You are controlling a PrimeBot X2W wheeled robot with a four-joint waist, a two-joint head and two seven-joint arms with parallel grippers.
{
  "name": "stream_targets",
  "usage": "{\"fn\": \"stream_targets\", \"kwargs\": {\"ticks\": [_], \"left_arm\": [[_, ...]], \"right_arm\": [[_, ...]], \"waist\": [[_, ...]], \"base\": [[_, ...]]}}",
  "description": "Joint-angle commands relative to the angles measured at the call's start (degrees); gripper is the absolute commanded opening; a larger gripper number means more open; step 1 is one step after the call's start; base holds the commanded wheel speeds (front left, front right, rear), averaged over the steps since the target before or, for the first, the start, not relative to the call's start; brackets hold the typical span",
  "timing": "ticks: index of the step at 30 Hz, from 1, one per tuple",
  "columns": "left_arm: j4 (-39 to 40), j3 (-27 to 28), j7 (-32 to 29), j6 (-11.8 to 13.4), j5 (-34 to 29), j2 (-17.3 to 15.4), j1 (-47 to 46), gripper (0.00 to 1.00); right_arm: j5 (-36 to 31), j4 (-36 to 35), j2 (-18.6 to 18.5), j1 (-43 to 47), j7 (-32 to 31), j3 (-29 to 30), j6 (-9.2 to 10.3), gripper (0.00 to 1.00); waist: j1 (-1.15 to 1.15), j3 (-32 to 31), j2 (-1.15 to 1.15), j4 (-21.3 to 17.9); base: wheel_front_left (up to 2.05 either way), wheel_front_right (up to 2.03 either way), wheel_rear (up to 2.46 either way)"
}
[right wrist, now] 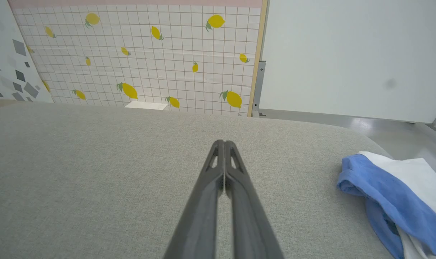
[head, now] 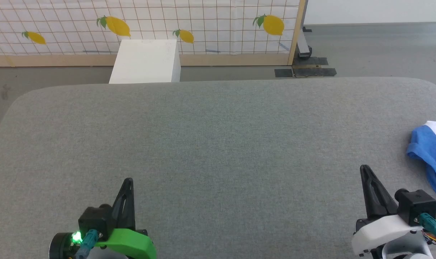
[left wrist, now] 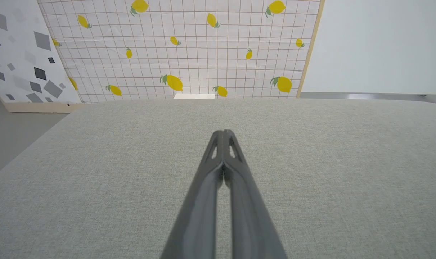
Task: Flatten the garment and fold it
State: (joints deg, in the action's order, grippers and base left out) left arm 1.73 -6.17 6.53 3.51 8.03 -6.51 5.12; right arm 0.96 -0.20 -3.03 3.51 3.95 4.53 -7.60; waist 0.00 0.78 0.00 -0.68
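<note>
- Nearest in the head view, two grippers: left gripper (head: 129,181) at lower left, right gripper (head: 364,169) at lower right, each with fingers clenched together on nothing; beyond them, bare grey padded table (head: 218,136); one garment (head: 428,151) bunched at the table's far right edge, near the right gripper but not touching it; farther back, one white box (head: 145,61) before a lemon-print screen (head: 210,25), four lemons counted on it.
- Left wrist view: fingertips pressed shut over bare grey fabric, holding nothing; well apart from the garment.
- Right wrist view: fingertips pinched shut, empty; garment (right wrist: 390,194) heaped off to the right on the table, blue sleeve uppermost over white; one heap, not yet flattened.
- Step in hand, as a judgement: reaching for the heap; best done by opening the right fingers first, swinging right, pinching a single layer at the blue hem rather than the whole bundle, then dragging it toward mid-table for spreading with both arms.
</note>
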Motion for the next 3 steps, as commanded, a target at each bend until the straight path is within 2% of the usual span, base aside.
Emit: {"fn": "stream_targets", "kwargs": {"ticks": [1, 3], "left_arm": [[-0.3, 0.5, -0.4, -0.5, -0.9, 0.5, -1.2, 0.00], [-0.3, 0.7, -0.7, -0.6, -1.2, 0.7, -1.3, 0.00]], "right_arm": [[-0.3, 0.1, 0.1, -1.0, -0.3, -0.3, 0.06, 0.00], [-0.3, 0.1, 0.1, -1.1, -0.4, -0.5, 0.07, 0.00]], "waist": [[0.00, 0.0, 0.00, 0.0], [0.00, -0.1, 0.00, 0.0]], "base": [[0.00, 0.00, 0.00], [0.00, 0.00, 0.00]]}}
